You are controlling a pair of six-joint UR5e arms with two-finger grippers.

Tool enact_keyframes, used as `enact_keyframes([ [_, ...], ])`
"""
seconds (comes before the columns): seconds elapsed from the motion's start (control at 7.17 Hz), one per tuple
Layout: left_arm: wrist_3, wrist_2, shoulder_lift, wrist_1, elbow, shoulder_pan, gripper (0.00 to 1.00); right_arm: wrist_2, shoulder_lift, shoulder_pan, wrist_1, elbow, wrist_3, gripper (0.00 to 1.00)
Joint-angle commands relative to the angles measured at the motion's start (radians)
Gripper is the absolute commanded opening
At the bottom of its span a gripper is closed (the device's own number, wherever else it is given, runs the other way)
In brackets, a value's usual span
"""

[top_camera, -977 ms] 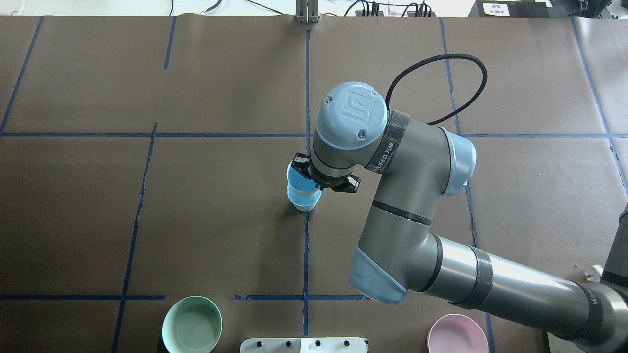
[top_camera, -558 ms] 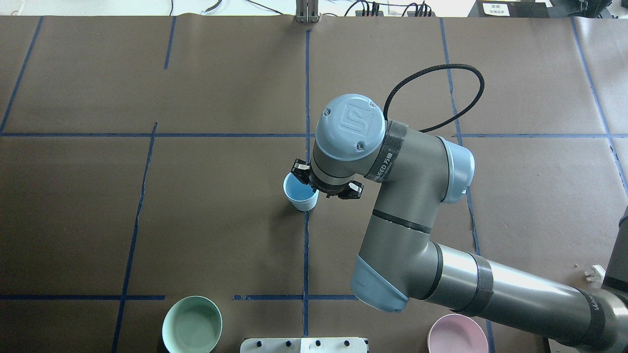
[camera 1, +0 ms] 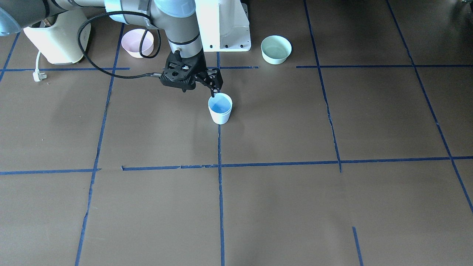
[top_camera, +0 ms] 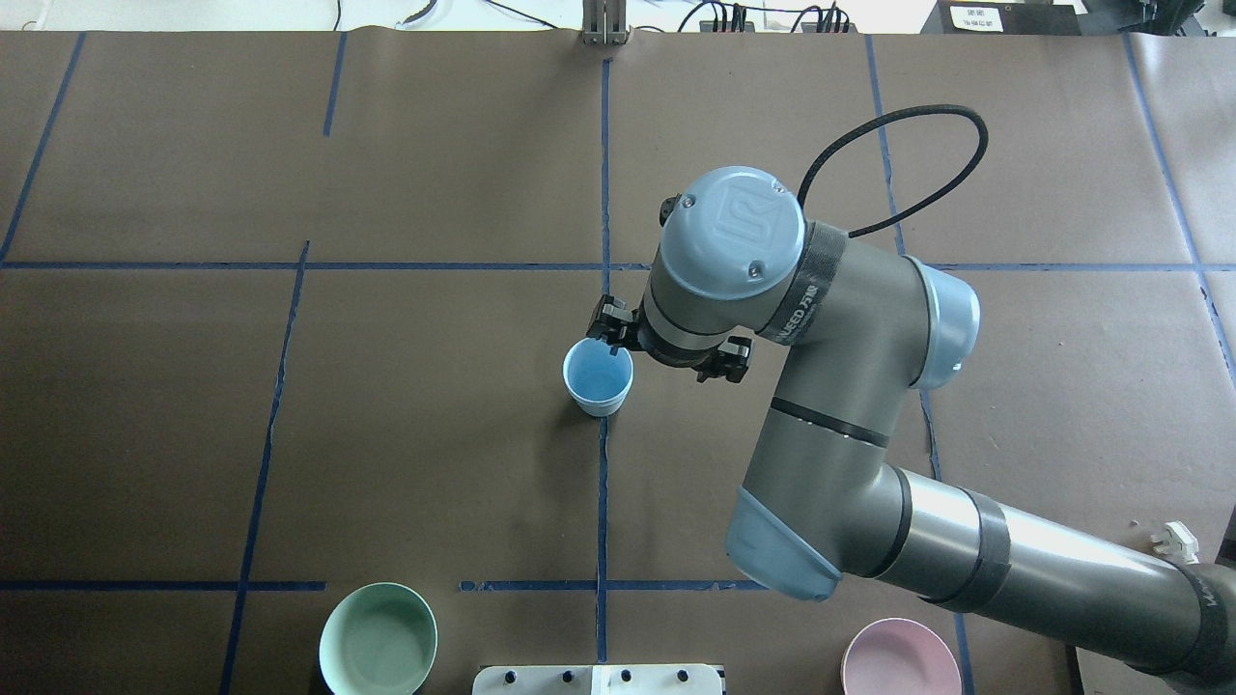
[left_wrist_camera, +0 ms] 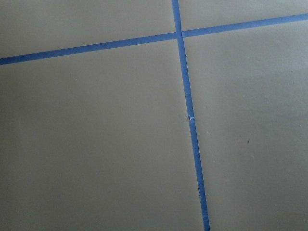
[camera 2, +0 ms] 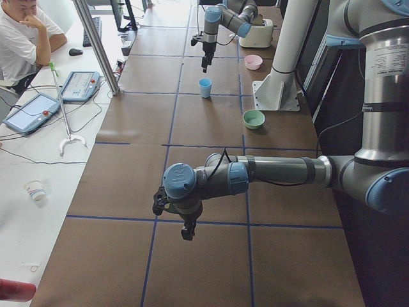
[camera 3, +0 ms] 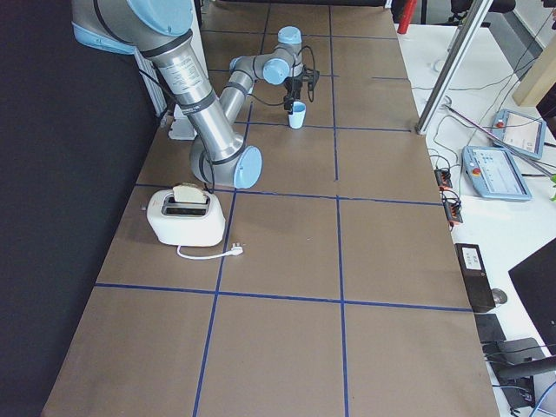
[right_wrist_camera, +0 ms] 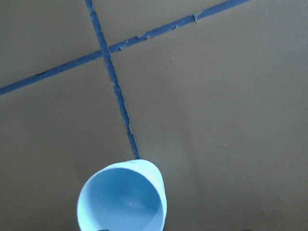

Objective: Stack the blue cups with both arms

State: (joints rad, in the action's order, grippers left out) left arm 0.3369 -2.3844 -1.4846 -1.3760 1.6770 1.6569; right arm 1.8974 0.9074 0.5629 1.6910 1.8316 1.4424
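Observation:
The two blue cups (top_camera: 599, 378) stand nested as one stack on the centre tape line, also in the front view (camera 1: 220, 108) and low in the right wrist view (right_wrist_camera: 122, 199), where two rims show. My right gripper (top_camera: 666, 349) is open and empty, just right of and above the stack; in the front view (camera 1: 197, 87) one fingertip (camera 1: 214, 92) hangs by the rim. My left gripper (camera 2: 183, 229) shows only in the exterior left view, high over bare table far from the cups; I cannot tell if it is open or shut.
A mint-green bowl (top_camera: 378, 639) and a pale pink bowl (top_camera: 900, 658) sit at the near edge by the white pedestal (camera 1: 221, 26). A cream toaster (camera 1: 55, 33) with its cord stands at my right. A person (camera 2: 22, 38) sits beyond the table.
The right gripper lowered the held cup into the standing cup, let go, then moved right, away from the stack.

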Motion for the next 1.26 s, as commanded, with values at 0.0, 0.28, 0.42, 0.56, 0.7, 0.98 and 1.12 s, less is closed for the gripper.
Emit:
enact_keyframes([
  [0.0,-0.030,0.004,-0.006,0.000,-0.006,0.000,1.00,0.201,0.147,0.229,-0.004,0.026,-0.357,1.00],
  [0.28,-0.033,0.004,-0.013,-0.009,-0.002,-0.003,1.00,0.389,0.346,0.487,-0.010,0.028,-0.846,1.00],
  [0.42,-0.033,0.004,-0.011,-0.053,-0.005,-0.003,1.00,0.431,0.466,0.602,-0.011,0.037,-1.073,1.00],
  [0.56,-0.033,0.004,-0.010,-0.063,-0.007,-0.003,1.00,0.457,0.585,0.723,-0.008,0.035,-1.323,1.00],
  [0.7,-0.030,0.005,-0.010,-0.064,-0.017,-0.003,1.00,0.451,0.684,0.817,-0.005,0.029,-1.517,1.00],
  [0.98,-0.030,0.004,-0.010,-0.066,-0.036,-0.003,1.00,0.434,0.821,0.951,-0.010,-0.006,-1.700,1.00],
  [1.12,-0.032,0.004,-0.008,-0.084,-0.039,-0.003,1.00,0.428,0.849,0.962,-0.011,-0.008,-1.702,1.00],
])
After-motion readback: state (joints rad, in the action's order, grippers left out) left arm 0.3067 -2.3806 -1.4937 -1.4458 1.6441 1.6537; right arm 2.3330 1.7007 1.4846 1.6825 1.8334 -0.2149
